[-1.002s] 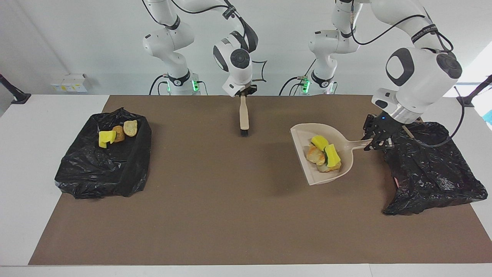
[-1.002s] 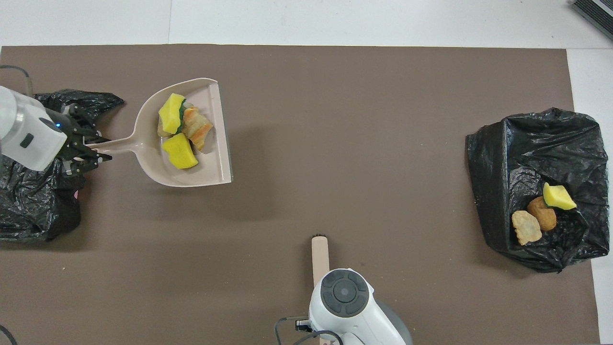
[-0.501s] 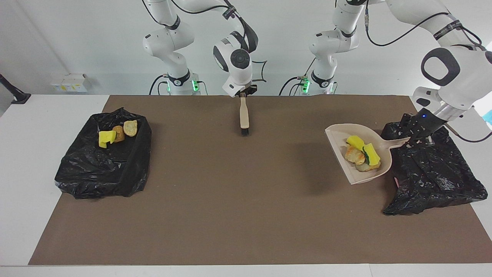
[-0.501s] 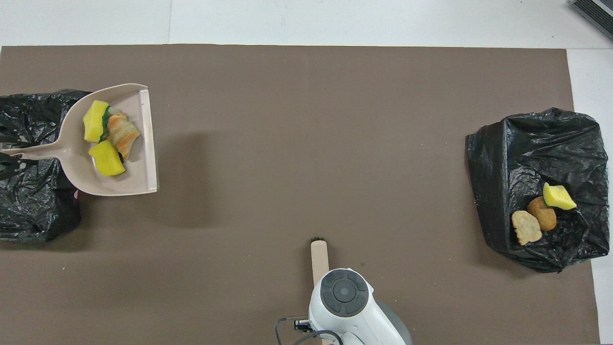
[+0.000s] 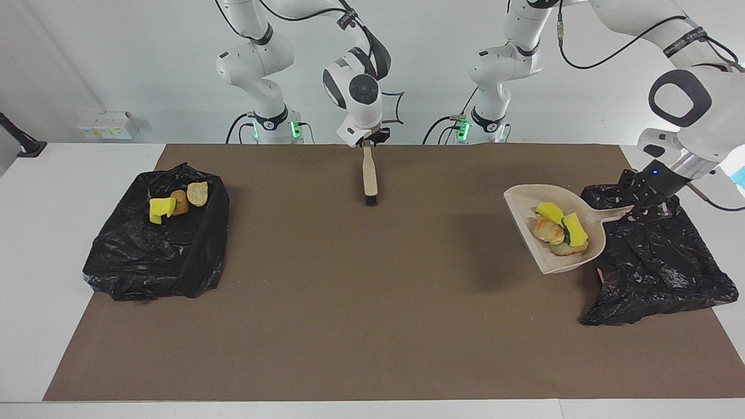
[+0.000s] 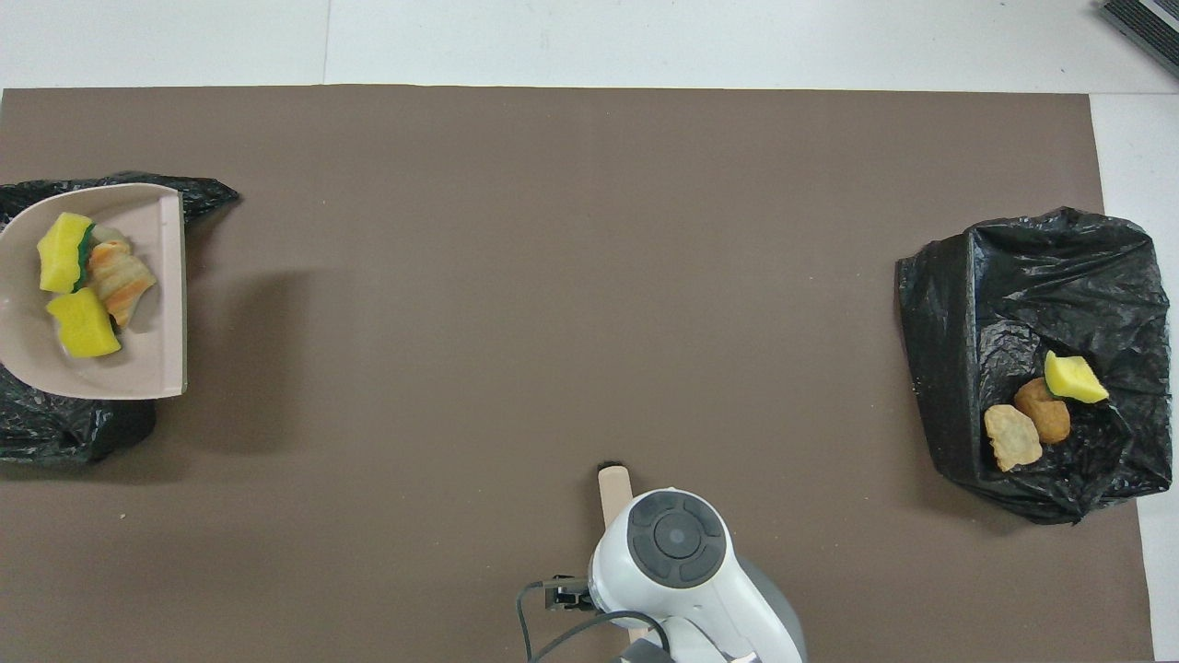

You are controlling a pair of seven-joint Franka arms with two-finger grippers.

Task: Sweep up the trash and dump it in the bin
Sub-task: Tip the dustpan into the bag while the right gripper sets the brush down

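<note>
A beige dustpan (image 5: 524,212) holds the trash (image 5: 561,233): yellow foam chunks and tan bread-like lumps. My left gripper (image 5: 637,210) is shut on the dustpan's handle. It holds the pan in the air, partly over the edge of the black bag-lined bin (image 5: 657,267) at the left arm's end. In the overhead view the dustpan (image 6: 147,378) with its trash (image 6: 87,285) covers part of that bin (image 6: 64,428), and the left gripper is out of view. My right gripper (image 5: 368,141) is open around a beige brush (image 5: 369,177), which is bristles down over the mat's middle, near the robots.
A second black-lined bin (image 5: 157,262) stands at the right arm's end and holds a yellow chunk and two brown lumps (image 5: 174,203). It also shows in the overhead view (image 6: 1013,276). A brown mat (image 5: 361,302) covers the table between the bins.
My left arm has carried the loaded dustpan from over the mat toward the left arm's end, onto the bin's edge. The right arm and brush have barely moved.
</note>
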